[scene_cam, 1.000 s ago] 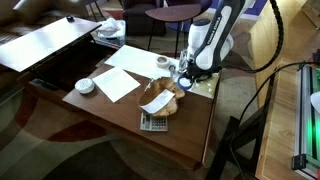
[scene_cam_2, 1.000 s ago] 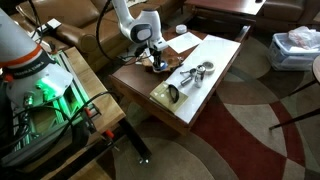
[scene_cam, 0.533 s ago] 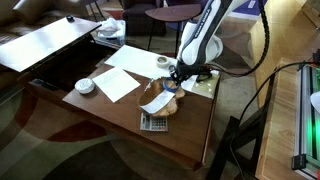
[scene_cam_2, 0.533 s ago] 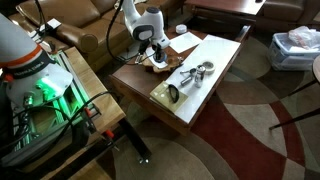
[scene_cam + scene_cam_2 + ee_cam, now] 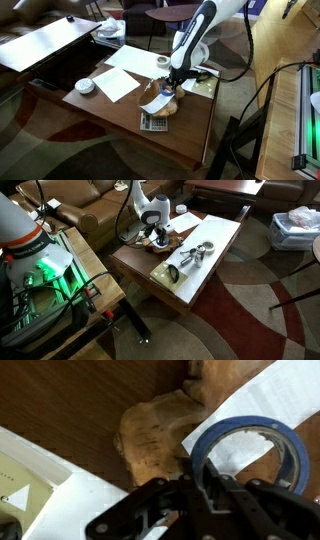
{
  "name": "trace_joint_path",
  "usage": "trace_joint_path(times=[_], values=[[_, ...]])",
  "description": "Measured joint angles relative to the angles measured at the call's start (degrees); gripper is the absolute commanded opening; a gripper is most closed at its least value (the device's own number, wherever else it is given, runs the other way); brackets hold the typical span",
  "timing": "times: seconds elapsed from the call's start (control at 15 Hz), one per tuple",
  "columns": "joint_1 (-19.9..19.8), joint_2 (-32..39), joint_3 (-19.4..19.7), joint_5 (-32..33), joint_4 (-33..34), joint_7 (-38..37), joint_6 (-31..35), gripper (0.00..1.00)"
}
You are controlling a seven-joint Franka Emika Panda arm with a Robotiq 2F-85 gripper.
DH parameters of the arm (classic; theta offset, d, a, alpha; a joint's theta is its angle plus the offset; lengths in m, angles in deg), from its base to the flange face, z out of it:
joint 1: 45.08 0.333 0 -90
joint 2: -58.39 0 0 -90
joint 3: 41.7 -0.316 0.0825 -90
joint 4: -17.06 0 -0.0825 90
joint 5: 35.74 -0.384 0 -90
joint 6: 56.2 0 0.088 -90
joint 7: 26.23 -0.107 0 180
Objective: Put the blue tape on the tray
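Hand grips the blue tape by its band, the dark fingers closed on it, so the picking up is done. The tape hangs above the tray, not yet on it. I judge that lowering and release are left. The tape is a thin, smooth ring. The tray looks like rough, pale brown wood with an uneven outline, near flat white paper.

Your arm has white, rounded links with dark joints. A black cable trails from it. Your gripper is black.
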Motion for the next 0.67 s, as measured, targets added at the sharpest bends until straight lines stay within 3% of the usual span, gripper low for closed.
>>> trace_joint_path(times=[0.27, 0.47, 0.67], values=[[0.35, 0.65, 0.54, -0.45, 1.54, 0.38, -1.58, 0.75], [0.36, -3.41, 1.74, -2.03, -4.01, 1.08, 4.40, 0.97], [4.37, -9.33, 8.97, -5.17, -13.27, -1.91, 10.20, 1.00]])
